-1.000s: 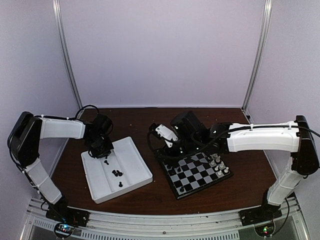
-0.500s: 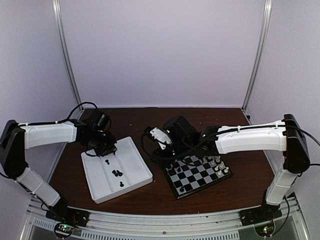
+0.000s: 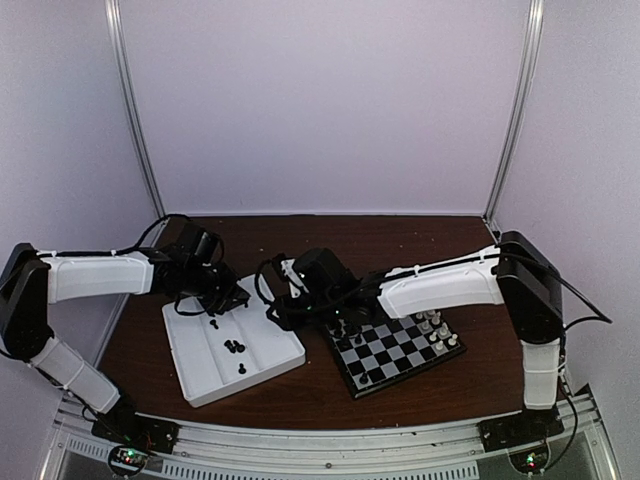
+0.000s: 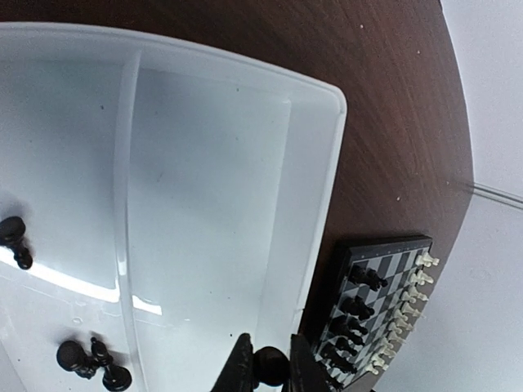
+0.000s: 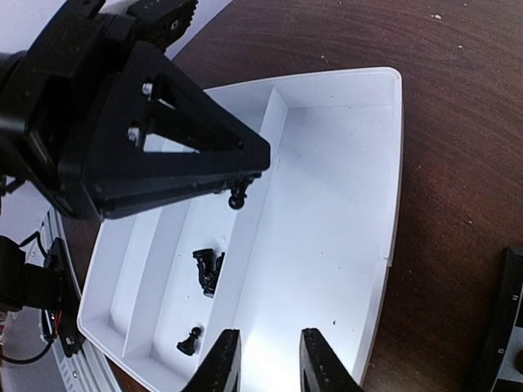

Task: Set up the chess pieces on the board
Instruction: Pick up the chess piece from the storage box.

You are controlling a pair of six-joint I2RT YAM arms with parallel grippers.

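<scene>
left gripper [image 4: 270, 374]: clamped on one black piece [image 5: 237, 198], above the white tray [image 5: 391, 204]
right gripper [image 5: 265, 359]: narrow gap, nothing in it, over the tray's board-side part
tray: loose black pieces [image 5: 208, 268] lie in its compartments
board [image 3: 395, 350]: on the counter [image 3: 330, 240] just beside the tray, carrying a black row [image 4: 355, 306] and a white row [image 4: 409, 298]

1. I see a white partitioned tray [image 3: 268, 325] lying on the left side of the dark brown table [image 3: 480, 372].
2. Tiny white pieces [image 3: 437, 332] stand clustered well to the tray's right.
3. Pale lilac walls [image 3: 320, 100] and metal posts [image 3: 135, 120] close off the back.
</scene>
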